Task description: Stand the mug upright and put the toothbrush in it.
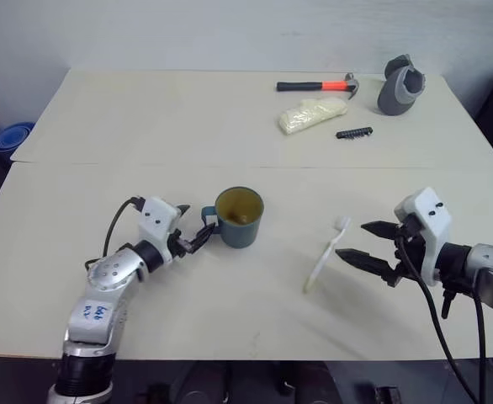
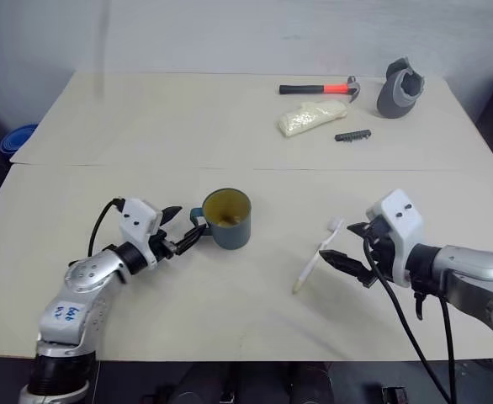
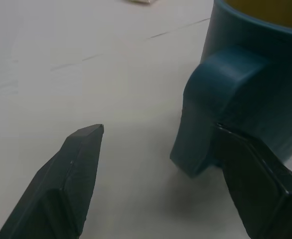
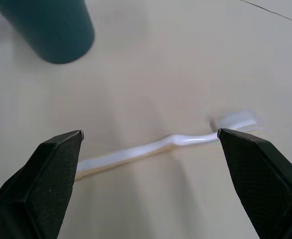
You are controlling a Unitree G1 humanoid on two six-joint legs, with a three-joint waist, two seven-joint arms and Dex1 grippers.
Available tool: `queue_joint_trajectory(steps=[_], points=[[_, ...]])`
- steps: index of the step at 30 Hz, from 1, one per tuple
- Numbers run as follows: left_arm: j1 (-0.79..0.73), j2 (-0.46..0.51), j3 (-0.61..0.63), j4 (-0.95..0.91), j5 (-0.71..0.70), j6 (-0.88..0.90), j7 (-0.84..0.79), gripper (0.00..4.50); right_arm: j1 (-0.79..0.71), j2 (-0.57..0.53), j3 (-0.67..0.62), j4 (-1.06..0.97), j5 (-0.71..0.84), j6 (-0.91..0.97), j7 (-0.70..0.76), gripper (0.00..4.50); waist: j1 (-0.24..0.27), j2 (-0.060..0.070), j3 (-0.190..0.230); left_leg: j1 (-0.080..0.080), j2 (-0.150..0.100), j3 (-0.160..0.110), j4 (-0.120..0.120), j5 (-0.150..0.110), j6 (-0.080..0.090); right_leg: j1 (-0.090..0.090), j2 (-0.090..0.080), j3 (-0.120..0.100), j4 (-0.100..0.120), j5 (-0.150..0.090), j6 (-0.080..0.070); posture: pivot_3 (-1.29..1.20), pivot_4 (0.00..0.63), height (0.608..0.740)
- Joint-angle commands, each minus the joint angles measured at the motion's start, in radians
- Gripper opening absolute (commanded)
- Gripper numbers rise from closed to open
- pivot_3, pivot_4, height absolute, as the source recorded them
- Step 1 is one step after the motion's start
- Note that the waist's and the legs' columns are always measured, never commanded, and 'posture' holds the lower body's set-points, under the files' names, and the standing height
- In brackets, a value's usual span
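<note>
Right hand (image 1: 366,242), spread, faces the toothbrush (image 1: 326,254) lying crosswise right of the upright mug (image 1: 239,217); left hand (image 1: 196,229) spread at mug.

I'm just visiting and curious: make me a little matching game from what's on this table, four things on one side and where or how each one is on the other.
Things:
1. mug
2. toothbrush
3. hammer
4. left gripper

Places or states:
A. lying flat, just ahead of the right gripper's open fingers
B. at the far edge of the table, beside a grey cup-shaped object
C. standing upright, opening facing up
D. open, fingers at the mug's handle

Pairs: 1-C, 2-A, 3-B, 4-D
</note>
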Motion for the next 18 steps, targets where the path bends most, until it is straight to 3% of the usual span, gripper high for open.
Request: queue_joint_trajectory(steps=[1, 4, 8, 13, 18], points=[[0.037, 0.084, 0.095, -0.13, -0.131, 0.079, -0.09, 3.74, -0.004, 0.06, -0.046, -0.014, 0.078, 0.069, -0.126, 4.5, -0.005, 0.0, 0.0, 0.0, 0.002, 0.0, 0.0, -0.001, -0.001, 0.0, 0.002, 0.001, -0.001, 0.0, -0.001, 0.0, 0.15, 0.74], [0.055, 0.156, 0.144, -0.178, -0.249, 0.177, -0.153, 3.74, -0.025, 0.119, -0.042, -0.004, 0.141, 0.126, -0.245, 4.5, -0.01, 0.001, 0.0, 0.0, 0.006, 0.001, 0.0, -0.002, -0.004, 0.0, 0.007, 0.001, -0.001, -0.001, -0.003, 0.0, 0.15, 0.74], [0.088, 0.456, 0.303, -0.198, -0.478, 0.315, -0.458, 3.74, -0.122, 0.296, -0.01, 0.13, 0.24, 0.19, -0.52, 4.5, -0.031, 0.0, -0.001, 0.002, 0.011, 0.003, 0.0, -0.003, -0.007, -0.001, 0.011, 0.002, 0.001, -0.002, -0.007, 0.0, 0.15, 0.74], [0.097, 0.728, 0.408, -0.123, -0.56, 0.32, -0.736, 3.74, -0.24, 0.429, -0.015, 0.316, 0.424, 0.191, -0.787, 4.5, -0.048, 0.008, -0.001, 0.001, 0.012, 0.008, -0.002, -0.003, -0.009, -0.008, 0.014, 0.005, 0.004, -0.004, -0.01, 0.0, 0.15, 0.74], [-0.023, 0.804, 0.357, -0.05, -0.557, 0.267, -0.762, 3.74, -0.261, 0.499, 0.052, 0.424, 0.586, 0.159, -0.945, 4.5, -0.05, 0.007, -0.002, 0.0, 0.012, 0.017, -0.003, -0.004, -0.011, -0.013, 0.021, 0.011, 0.007, -0.005, -0.012, 0.0, 0.15, 0.74]])
